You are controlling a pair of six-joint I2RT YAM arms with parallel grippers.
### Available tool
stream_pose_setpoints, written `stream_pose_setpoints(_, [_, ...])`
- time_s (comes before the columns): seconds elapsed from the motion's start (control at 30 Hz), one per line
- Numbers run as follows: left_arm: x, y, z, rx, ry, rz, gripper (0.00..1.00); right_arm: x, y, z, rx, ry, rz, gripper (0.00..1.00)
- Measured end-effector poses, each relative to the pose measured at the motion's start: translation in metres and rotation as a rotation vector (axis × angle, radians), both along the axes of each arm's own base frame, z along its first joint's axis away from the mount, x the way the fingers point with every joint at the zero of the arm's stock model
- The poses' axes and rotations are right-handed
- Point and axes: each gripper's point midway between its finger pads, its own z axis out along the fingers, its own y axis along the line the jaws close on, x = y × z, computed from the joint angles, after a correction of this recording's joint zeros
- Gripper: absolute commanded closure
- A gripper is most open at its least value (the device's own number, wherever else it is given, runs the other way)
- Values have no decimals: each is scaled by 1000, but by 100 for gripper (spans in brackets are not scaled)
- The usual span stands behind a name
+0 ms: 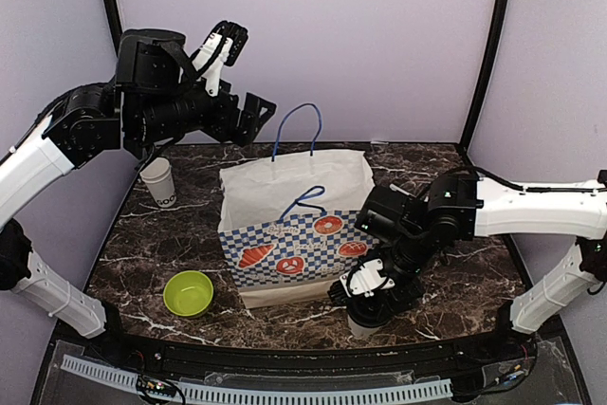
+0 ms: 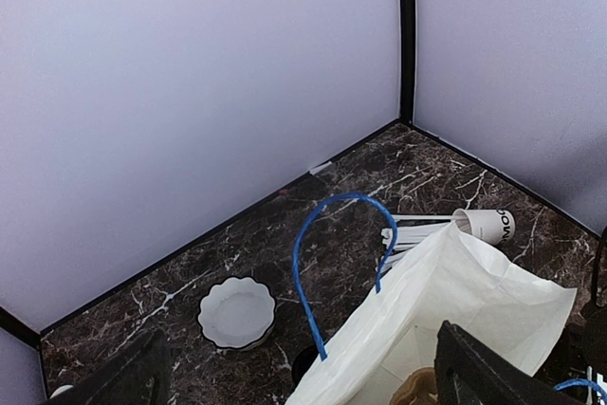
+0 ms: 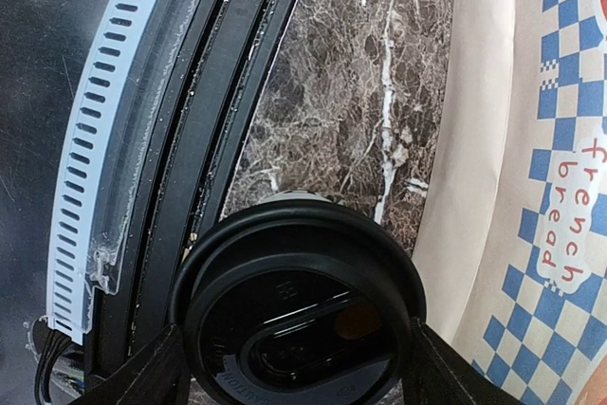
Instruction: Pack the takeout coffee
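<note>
Dark veined marble forms the table top [image 1: 142, 244], which is closed in by pale lavender walls [image 1: 360, 35] joined at black corner posts. A white perforated strip [image 3: 104, 139] is seen along the near edge.

The takeout coffee [image 3: 299, 315] is largely covered in the top view by the right arm; from the right wrist only its round black lid is shown, so the cup's side is hidden. A brown shape inside the bag [image 1: 285, 196] is glimpsed from the left wrist but cannot be identified. Whether the white lettered cup [image 1: 159, 182], upright near the left edge, carries a lid cannot be told.

The blue-handled, blue-checked paper bag is stood open at the centre. The takeout coffee is stood on the table just beside the bag's near right corner, straddled by the right gripper [image 3: 299, 377]; whether it is actually clamped cannot be told. The left gripper [image 2: 303, 378] is held high above the bag, spread fully and holding nothing. A green bowl [image 1: 188, 293] is set near the front left, and a white scalloped bowl [image 2: 237, 312] behind the bag. A straw cup [image 2: 486, 225] is lying on its side there, with straws [image 2: 417, 230] sticking out.
</note>
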Motion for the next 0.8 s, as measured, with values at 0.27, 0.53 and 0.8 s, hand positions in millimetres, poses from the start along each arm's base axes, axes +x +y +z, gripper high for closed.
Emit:
stream_pose_setpoints(0.27, [0, -1, -3, 3, 5, -2, 1, -1, 0, 0, 0, -11, 7, 25])
stream_pose_setpoints(0.53, [0, -1, -4, 4, 7, -3, 1, -1, 0, 0, 0, -9, 10, 22])
stream_pose_setpoints(0.8, [0, -2, -5, 4, 10, -8, 1, 0, 0, -1, -1, -15, 8, 23])
